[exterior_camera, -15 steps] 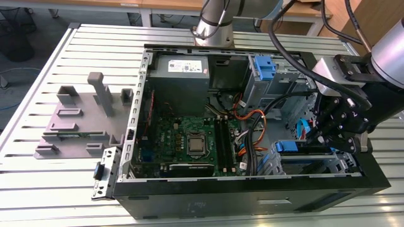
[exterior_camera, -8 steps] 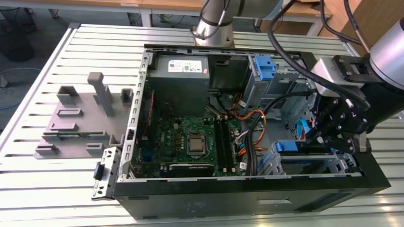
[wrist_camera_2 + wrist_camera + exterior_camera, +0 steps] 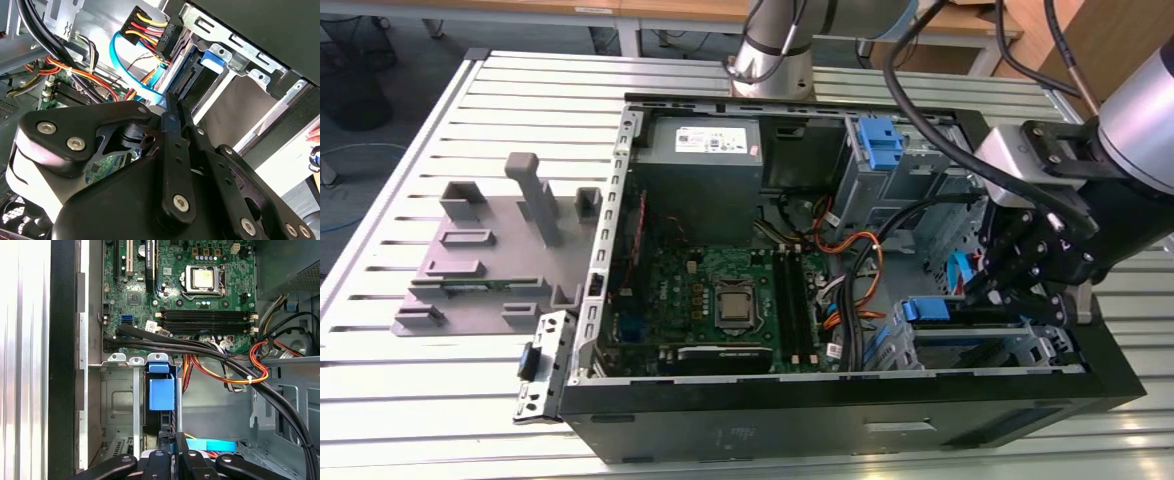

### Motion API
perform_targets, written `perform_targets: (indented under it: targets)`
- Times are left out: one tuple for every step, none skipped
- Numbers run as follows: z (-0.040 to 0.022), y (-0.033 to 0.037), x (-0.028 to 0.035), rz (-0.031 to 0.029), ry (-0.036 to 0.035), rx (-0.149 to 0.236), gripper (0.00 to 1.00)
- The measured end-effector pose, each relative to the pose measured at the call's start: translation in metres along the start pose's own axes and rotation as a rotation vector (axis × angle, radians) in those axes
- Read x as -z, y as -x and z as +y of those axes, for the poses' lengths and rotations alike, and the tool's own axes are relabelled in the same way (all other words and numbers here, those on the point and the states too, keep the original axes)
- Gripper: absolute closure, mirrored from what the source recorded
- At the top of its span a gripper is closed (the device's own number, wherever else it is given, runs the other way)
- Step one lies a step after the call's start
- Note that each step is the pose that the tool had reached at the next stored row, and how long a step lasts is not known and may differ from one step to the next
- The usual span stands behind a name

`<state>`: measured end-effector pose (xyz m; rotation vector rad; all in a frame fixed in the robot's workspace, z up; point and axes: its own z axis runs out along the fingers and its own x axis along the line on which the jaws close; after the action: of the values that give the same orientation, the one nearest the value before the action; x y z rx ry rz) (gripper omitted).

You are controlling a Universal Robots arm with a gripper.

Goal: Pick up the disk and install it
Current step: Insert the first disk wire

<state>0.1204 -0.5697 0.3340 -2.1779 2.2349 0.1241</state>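
A grey fixture (image 3: pixel 487 250) lies on the slatted table (image 3: pixel 400 400) at the exterior view's left, beside the open computer case (image 3: pixel 854 420). Further right, the disk (image 3: pixel 947 312) stands in the drive cage (image 3: pixel 987 345), and the gripper (image 3: pixel 1014 290) above it has its fingers pressed together.

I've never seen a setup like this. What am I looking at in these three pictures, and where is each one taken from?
A robot arm with a gripper works over an open computer case that lies on a slatted metal table. The exterior view is taken from off the arm and shows the whole scene. Both wrist views come from cameras riding on the arm and look past the gripper into the case. A grey fixture also lies on the table, toward the exterior view's left. The disk, in its blue carrier, sits in the metal drive cage beside the motherboard. The gripper is right at the disk's end; I cannot tell whether it grips it.
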Motion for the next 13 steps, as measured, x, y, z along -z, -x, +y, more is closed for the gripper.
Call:
perform_targets:
  targets:
    - [0.0000,0.0000,-0.0003,0.0000,0.0000,0.000,0.84]
    - [0.0000,0.0000,-0.0003,0.0001,0.0000,0.000,0.84]
    - [0.0000,-0.0001,-0.0003,0.0002,0.0000,0.000,0.84]
    - [0.0000,0.0000,-0.0003,0.0002,0.0000,0.000,0.84]
    - [0.0000,0.0000,-0.0004,0.0001,0.0000,0.000,0.84]
    - [0.0000,0.0000,-0.0006,0.0000,0.0000,0.000,0.84]
    - [-0.0001,-0.0001,-0.0014,-0.0005,0.0000,0.000,0.84]
    - [-0.0001,-0.0002,-0.0020,-0.0003,0.0000,0.000,0.84]
    - [-0.0001,-0.0002,-0.0025,0.0001,0.0000,0.000,0.84]
    - [-0.0001,-0.0002,-0.0028,0.0003,0.0000,0.000,0.84]
    - [-0.0001,-0.0002,-0.0028,0.0004,0.0000,0.000,0.84]
    - [-0.0001,-0.0002,-0.0029,0.0004,0.0000,0.000,0.84]
    - [-0.0001,-0.0002,-0.0030,0.0002,0.0000,0.000,0.84]
